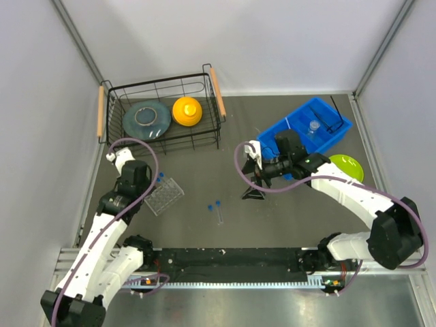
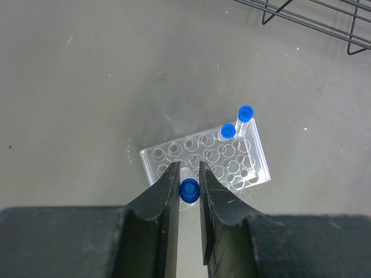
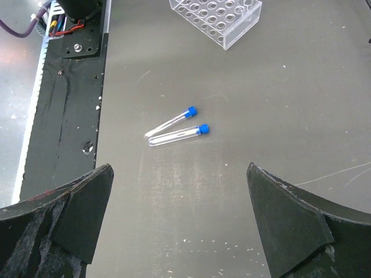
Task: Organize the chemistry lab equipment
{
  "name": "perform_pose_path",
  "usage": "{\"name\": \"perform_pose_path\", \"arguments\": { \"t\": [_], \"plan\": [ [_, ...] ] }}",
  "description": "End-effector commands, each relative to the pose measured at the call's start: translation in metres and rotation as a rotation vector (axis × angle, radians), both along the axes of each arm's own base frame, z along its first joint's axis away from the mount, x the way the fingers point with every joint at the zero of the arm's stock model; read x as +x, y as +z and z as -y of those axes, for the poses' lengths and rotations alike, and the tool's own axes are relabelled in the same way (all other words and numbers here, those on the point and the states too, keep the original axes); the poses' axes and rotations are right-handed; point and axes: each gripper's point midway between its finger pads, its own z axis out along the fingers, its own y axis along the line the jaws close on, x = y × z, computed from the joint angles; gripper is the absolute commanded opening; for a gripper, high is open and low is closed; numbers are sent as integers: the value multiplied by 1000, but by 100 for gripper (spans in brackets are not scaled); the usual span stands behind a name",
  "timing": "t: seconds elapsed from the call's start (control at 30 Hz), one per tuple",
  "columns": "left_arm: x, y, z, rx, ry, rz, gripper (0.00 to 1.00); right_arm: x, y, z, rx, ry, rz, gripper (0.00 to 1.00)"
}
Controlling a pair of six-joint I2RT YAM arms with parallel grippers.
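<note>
Left wrist view: your left gripper (image 2: 188,172) clamps a blue-capped test tube (image 2: 189,190) over the rack (image 2: 197,152); light, slick, likely brittle, so pinch just below the cap.

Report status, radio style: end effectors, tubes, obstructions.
Left end effector shut on test tube, over rack. Right end effector open, to the right of two loose tubes. No obstruction.

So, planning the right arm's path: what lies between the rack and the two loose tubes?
Nothing: bare table between rack and tubes, shown in the right wrist view.
</note>
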Motion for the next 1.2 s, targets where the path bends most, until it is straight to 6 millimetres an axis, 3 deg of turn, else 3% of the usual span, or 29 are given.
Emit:
{"name": "perform_pose_path", "arguments": {
  "t": [0.0, 0.5, 1.17],
  "plan": [
    [25, 12, 5, 3, -48, 63, 11, -6, 14, 0, 50, 45, 55, 99],
    [50, -9, 11, -67, -99, 27, 11, -5, 6, 0, 39, 51, 33, 99],
    [52, -38, 6, -116, -95, -24, 12, -5, 0, -1, 30, 61, 13, 99]
  ]
}}
